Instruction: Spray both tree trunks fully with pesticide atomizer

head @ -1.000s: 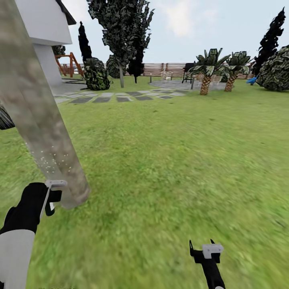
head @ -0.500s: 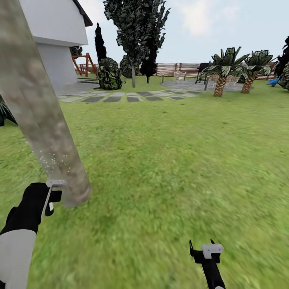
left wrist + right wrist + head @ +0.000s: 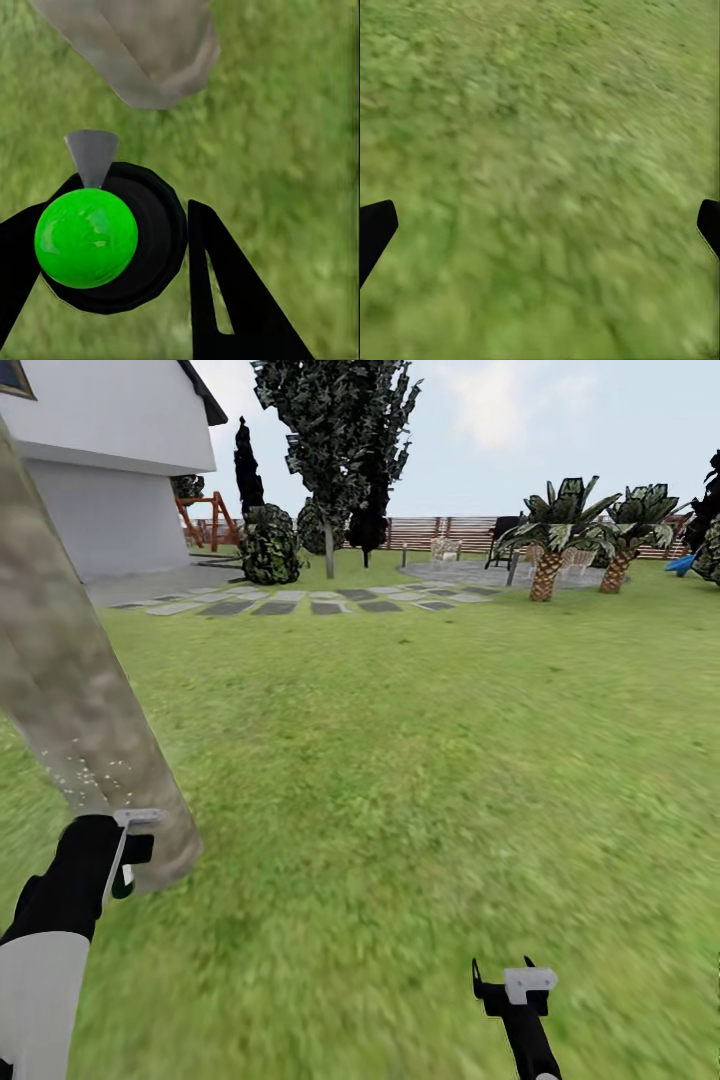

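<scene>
Left claw: closed around the pesticide atomizer, a black round body with a bright green ball top and a grey nozzle; one black finger lies against its side.
Left claw, head view: low at the left, black with a white forearm, held just beside the base of the tree trunk.
Tree trunk: thick, mottled beige-grey, leaning across the left edge of the head view; base flares slightly where it meets the grass. In the left wrist view the base lies just past the nozzle, apart from it.
Pesticide: pale specks dotting the lower bark just above the claw; higher bark looks bare.
Right claw: low at the right over open grass, well apart from the trunk. In the right wrist view the finger tips sit at opposite edges, spread wide, nothing between them.
Background: white house at left, grey stepping stones, brown slat fence, two short palms, dark tall trees.
Second tree of the task: cannot tell which one it is from here.
</scene>
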Robot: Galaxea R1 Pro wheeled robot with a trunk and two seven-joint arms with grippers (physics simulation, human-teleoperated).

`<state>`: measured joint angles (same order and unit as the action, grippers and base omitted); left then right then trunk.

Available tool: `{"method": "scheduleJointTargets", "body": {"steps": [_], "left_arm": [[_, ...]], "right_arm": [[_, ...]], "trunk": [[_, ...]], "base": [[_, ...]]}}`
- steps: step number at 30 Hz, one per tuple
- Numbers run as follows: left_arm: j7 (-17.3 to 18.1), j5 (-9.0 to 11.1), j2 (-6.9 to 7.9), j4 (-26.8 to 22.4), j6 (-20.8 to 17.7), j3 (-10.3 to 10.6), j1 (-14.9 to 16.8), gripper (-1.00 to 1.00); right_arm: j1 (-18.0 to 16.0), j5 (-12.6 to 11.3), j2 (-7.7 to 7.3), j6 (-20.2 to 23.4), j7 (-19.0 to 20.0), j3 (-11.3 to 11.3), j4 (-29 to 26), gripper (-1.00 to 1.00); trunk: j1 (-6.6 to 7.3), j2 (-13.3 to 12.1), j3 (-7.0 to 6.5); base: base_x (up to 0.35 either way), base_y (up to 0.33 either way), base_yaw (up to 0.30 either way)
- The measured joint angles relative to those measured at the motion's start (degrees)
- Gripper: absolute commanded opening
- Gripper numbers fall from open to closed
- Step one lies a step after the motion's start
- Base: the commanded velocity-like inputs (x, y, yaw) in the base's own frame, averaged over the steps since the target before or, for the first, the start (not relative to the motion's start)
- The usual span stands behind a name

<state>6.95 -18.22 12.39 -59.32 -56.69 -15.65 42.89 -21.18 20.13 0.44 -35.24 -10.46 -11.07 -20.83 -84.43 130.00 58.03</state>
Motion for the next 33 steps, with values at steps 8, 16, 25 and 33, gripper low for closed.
{"method": "scheduleJointTargets", "body": {"steps": [8, 16, 25, 33], "left_arm": [[0.0, 0.0, 0.0, -0.1, -0.1, 0.0, 0.0, -1.0], [0.2, 0.0, 0.14, -1.2, -0.7, 0.1, 1.0, -1.0], [0.2, 0.1, 0.24, -0.9, -1.1, 0.1, 7.5, -1.0], [0.2, -0.2, 0.0, -2.4, -1.1, 0.4, 7.4, -1.0]], "right_arm": [[0.0, 0.0, 0.0, 0.0, 0.0, 0.0, 0.0, 1.0], [0.0, 0.0, -0.01, 0.0, 0.0, 0.0, 0.0, 1.0], [0.0, 0.0, -0.09, 0.0, 0.0, 0.0, 0.0, 1.0], [0.0, 0.0, -0.02, 0.0, 0.0, 0.0, 0.0, 1.0]], "trunk": [[0.0, 0.0, 0.0], [0.0, 0.0, 0.0], [0.0, 0.0, -0.01], [0.0, 0.0, 0.0]], "base": [[0.128, -0.255, 0.064], [0.139, -0.13, 0.271], [0.002, -0.001, 0.278], [0.14, -0.093, 0.056]]}}
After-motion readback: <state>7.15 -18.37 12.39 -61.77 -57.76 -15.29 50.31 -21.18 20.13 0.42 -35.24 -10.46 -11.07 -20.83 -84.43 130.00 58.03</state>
